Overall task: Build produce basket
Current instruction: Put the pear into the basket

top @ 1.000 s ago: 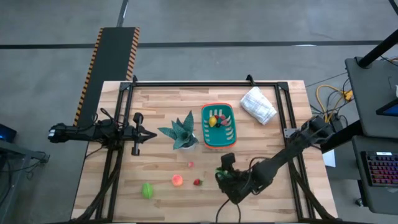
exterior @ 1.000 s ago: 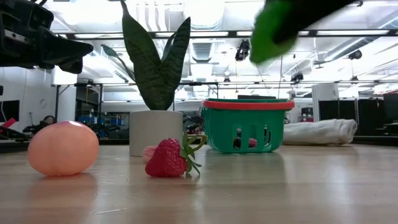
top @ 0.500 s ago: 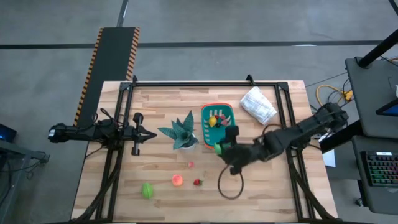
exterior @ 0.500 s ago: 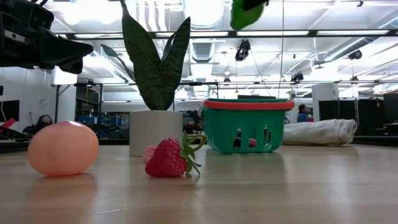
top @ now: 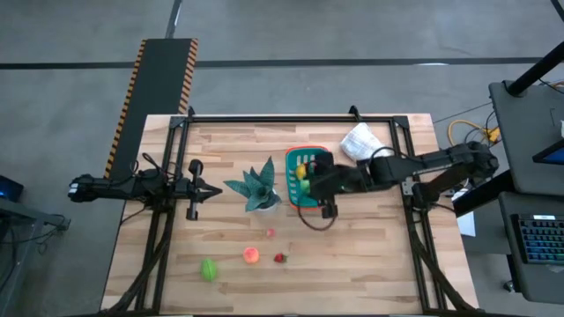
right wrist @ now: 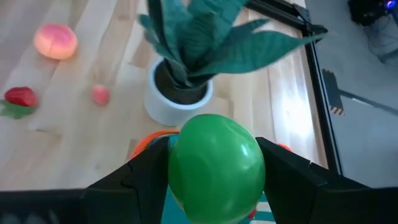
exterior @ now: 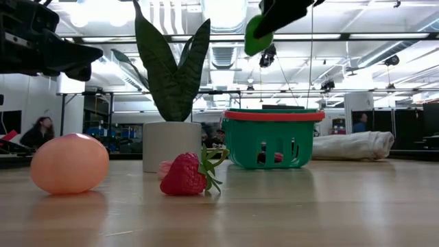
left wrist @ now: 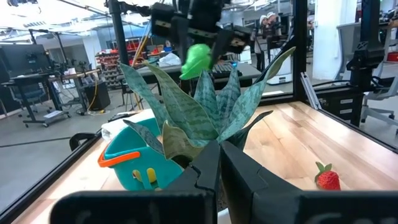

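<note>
The teal basket (top: 311, 179) with its orange band stands right of the potted plant (top: 256, 187) and holds yellow and red produce (top: 304, 169). Above its near rim hangs my right gripper (top: 308, 185), shut on a green round fruit (right wrist: 214, 167), which also shows high above the basket (exterior: 273, 140) in the low view. On the near part of the table lie a green piece (top: 208, 269), an orange peach (top: 251, 255), a strawberry (top: 280, 258) and a small pink piece (top: 270, 232). My left gripper (top: 214, 190) waits shut at the table's left, pointing level at the plant. My right gripper pinches the green fruit between its two fingers (right wrist: 148, 171), one on each side (right wrist: 177, 168) of its round body. The fingers slant down, coming from the table's right side. The fruit hangs clear of the table, above the basket.
The plant's spiky leaves (left wrist: 205, 112) rise just left of the basket. A white bag (top: 365, 148) lies at the far right. A dark cable loop (top: 317, 218) hangs under my right arm. A black frame rail (top: 291, 118) runs round the table's far edge and sides.
My right gripper has carried the green fruit from near the table's front edge toward the far edge and upward, rolling somewhat as it went. It now stands over the basket. The fruit has stayed between the fingers.
</note>
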